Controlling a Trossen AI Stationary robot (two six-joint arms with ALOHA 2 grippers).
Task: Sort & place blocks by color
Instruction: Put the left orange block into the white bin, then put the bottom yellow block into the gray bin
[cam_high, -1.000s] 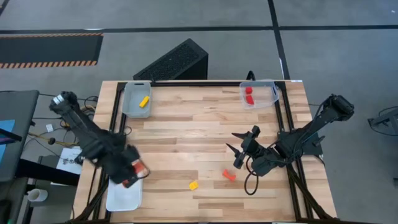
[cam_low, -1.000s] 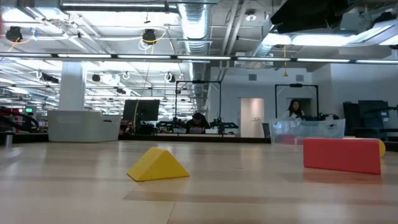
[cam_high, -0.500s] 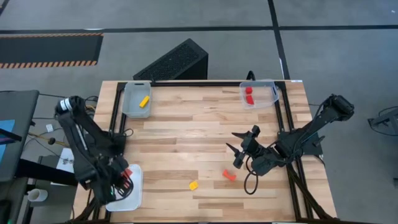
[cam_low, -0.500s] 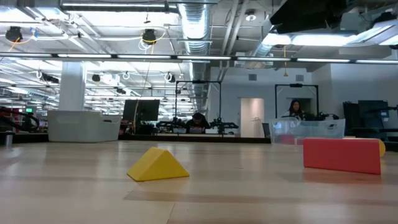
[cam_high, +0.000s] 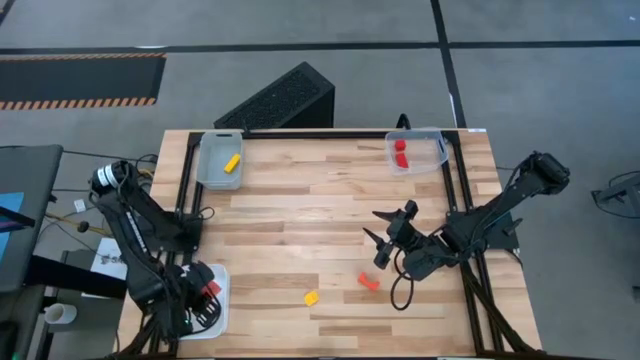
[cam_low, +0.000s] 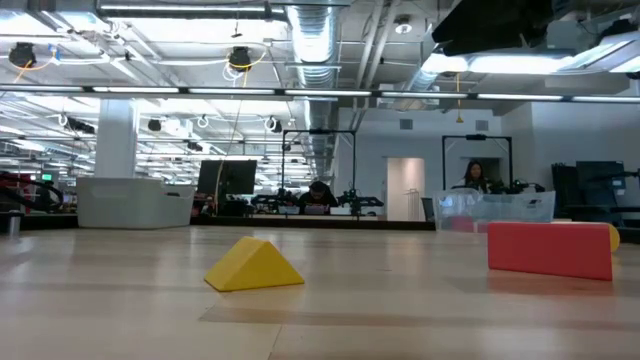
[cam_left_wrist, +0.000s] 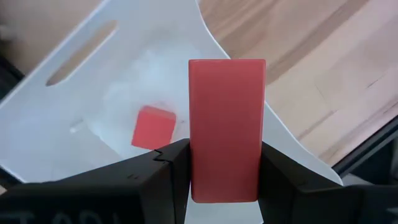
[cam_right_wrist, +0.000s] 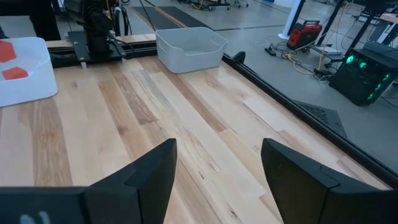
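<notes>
My left gripper (cam_high: 200, 290) is at the table's near left corner, over a white tray (cam_high: 215, 318), and is shut on a red-orange bar (cam_left_wrist: 227, 112). A small red-orange cube (cam_left_wrist: 153, 127) lies on that tray's floor (cam_left_wrist: 124, 87). My right gripper (cam_high: 385, 240) is open and hovers right of the table's middle, touching nothing. A yellow wedge (cam_high: 312, 297) and a red-orange bar (cam_high: 368, 282) lie flat on the wood near the near edge. The low view shows them as the wedge (cam_low: 255, 265) and the bar (cam_low: 550, 250). My left gripper pinches the red-orange bar between its two fingers (cam_left_wrist: 168, 168), on the two long sides near the end closest to the wrist (cam_left_wrist: 227, 180). The fingers point down from above and lie along the bar. The bar sticks out past the fingertips over the tray.
A grey tray at the far left (cam_high: 220, 160) holds a yellow block (cam_high: 232, 163). A clear tray at the far right (cam_high: 418, 150) holds red blocks (cam_high: 400, 152). A black ribbed box (cam_high: 278, 100) stands beyond the far edge. Bare wood lies across the middle.
My left arm has swung back toward the table's near left corner, carrying the red-orange bar toward the near edge until it is over the white tray. The right arm has kept still.
</notes>
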